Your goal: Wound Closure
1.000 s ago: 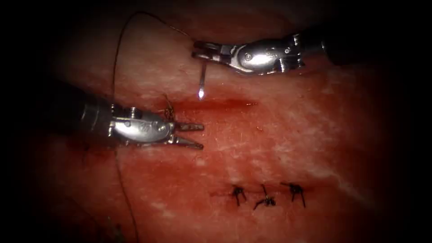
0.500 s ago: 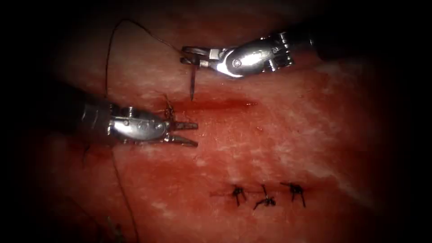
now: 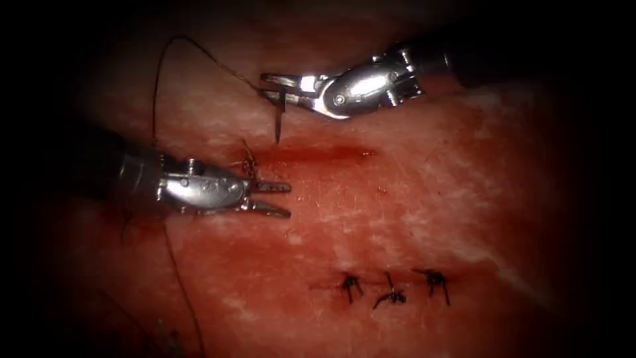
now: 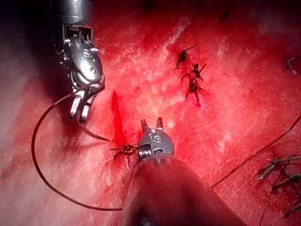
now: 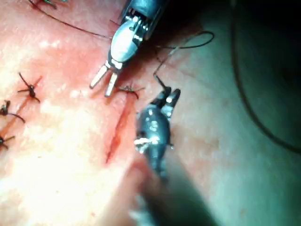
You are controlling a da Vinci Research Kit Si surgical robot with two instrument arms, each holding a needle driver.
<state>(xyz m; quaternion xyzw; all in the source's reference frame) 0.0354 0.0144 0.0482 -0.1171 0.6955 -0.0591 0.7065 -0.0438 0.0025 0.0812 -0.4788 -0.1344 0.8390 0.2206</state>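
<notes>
Right tool held the needle above an open cut in the tissue.

The tissue [image 3: 424, 199] lay red and wet, with the cut [image 3: 318, 154] open and one knot [image 3: 249, 161] at its left end. The right tool [image 3: 273, 87] was clamped on the needle [image 3: 278, 122] near its back end, tip down just above the cut, outside the tissue; thread [image 3: 159, 86] trailed left. The left tool [image 3: 275, 198] hovered with jaws apart, holding nothing.

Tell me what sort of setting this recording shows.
Most likely a bench suturing practice setup: a slab of tissue with an open cut, three finished stitches, and two wristed tools. The right claw holds the needle above the cut; the left claw is open, empty.
</notes>
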